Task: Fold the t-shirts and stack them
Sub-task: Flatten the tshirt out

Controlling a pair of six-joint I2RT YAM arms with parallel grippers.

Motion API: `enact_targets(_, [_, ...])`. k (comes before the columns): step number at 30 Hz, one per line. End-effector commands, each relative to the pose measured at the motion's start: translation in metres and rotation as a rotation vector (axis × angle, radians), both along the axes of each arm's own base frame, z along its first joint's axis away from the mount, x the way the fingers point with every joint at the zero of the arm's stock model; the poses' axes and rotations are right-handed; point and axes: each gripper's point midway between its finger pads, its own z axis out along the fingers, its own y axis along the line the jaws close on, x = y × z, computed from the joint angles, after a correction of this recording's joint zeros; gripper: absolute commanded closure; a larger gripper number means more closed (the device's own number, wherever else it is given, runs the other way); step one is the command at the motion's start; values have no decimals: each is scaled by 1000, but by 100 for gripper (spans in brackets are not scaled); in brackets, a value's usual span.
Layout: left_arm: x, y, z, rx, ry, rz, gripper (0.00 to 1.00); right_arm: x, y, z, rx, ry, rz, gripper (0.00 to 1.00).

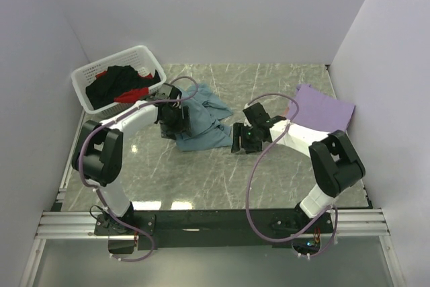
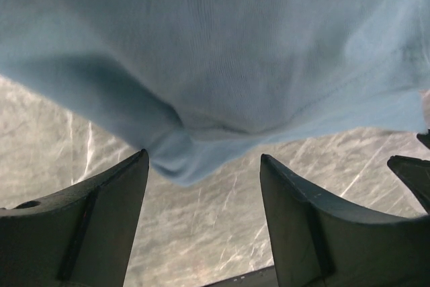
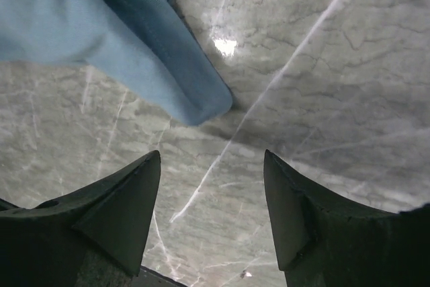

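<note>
The crumpled teal shirt (image 1: 205,129) is flanked mid-table by the left gripper (image 2: 203,158) and right gripper (image 3: 211,156), both held agape and empty at its edges, probably so opposite hems can be pinched and spread.

Parted jaws sit just short of the teal-blue t-shirt (image 3: 101,31).

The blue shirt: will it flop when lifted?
Probably floppy: the blue shirt lies crumpled in soft folds on the table. Lifted by one pinch, it would likely sag. Pushed, it may bunch up like its rolled edge.
</note>
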Motion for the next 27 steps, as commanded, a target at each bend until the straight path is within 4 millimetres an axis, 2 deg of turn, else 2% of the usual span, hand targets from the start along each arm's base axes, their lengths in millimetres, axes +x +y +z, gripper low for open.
enact_targets(1, [18, -12, 3, -38, -42, 7, 28, 18, 15, 11, 40, -52, 36, 32])
enact_targets(6, [27, -19, 5, -64, -49, 19, 28, 22, 17, 5, 37, -47, 46, 32])
enact_targets(13, [34, -20, 5, -63, -55, 28, 37, 27, 20, 3, 31, -60, 62, 34])
enact_targets(21, [40, -22, 4, -61, -54, 31, 43, 34, 20, -1, 7, -61, 88, 43])
enact_targets(24, [41, -25, 5, -73, -51, 32, 51, 35, 20, -2, 1, -59, 97, 51])
enact_targets(25, [42, -25, 5, -74, -50, 32, 58, 35, 20, -3, -4, -60, 102, 53])
enact_targets(27, [44, -26, 8, -80, -57, 36, 62, 35, 19, -3, -2, -60, 103, 59])
